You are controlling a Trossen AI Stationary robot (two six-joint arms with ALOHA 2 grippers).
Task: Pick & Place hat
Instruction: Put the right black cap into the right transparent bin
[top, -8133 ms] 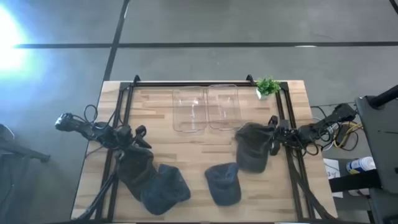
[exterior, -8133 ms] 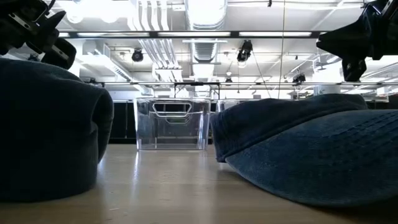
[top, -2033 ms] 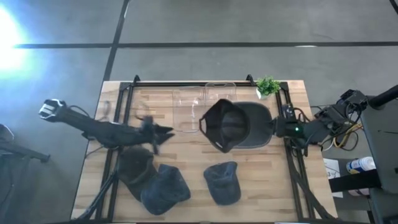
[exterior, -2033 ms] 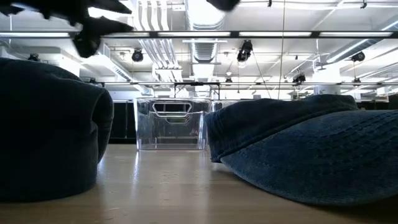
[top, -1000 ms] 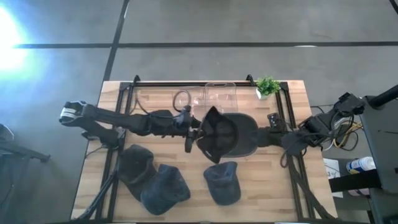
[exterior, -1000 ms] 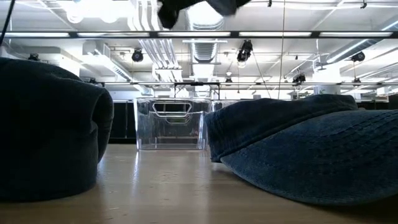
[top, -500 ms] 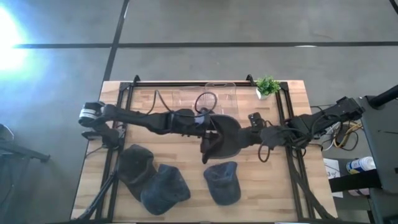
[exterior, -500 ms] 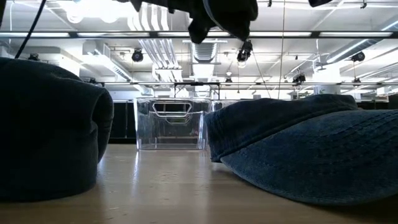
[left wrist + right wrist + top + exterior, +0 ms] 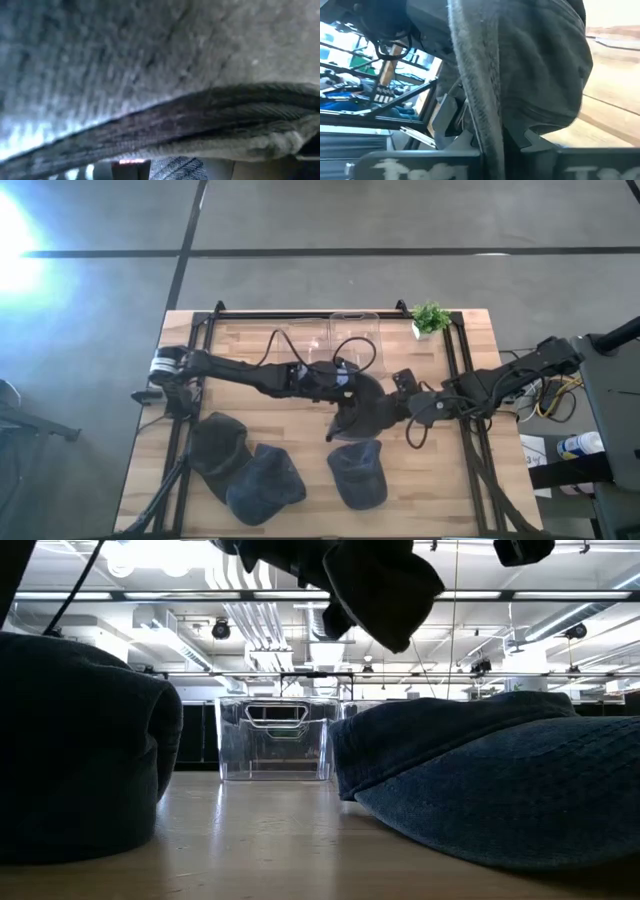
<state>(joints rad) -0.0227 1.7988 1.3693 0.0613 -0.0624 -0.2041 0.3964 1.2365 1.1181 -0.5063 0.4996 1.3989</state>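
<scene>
A dark hat (image 9: 362,408) hangs above mid-worktop (image 9: 470,480), between left tool (image 9: 340,385) and right tool (image 9: 398,408); the hat hides the left tool's fingers, so their grip cannot be told.

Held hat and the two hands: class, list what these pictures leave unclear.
- Left hand: fingers hidden by the held hat, high view; fabric fills the left wrist view.
- Right hand: grip hidden behind the hat's rim, right wrist view.
</scene>
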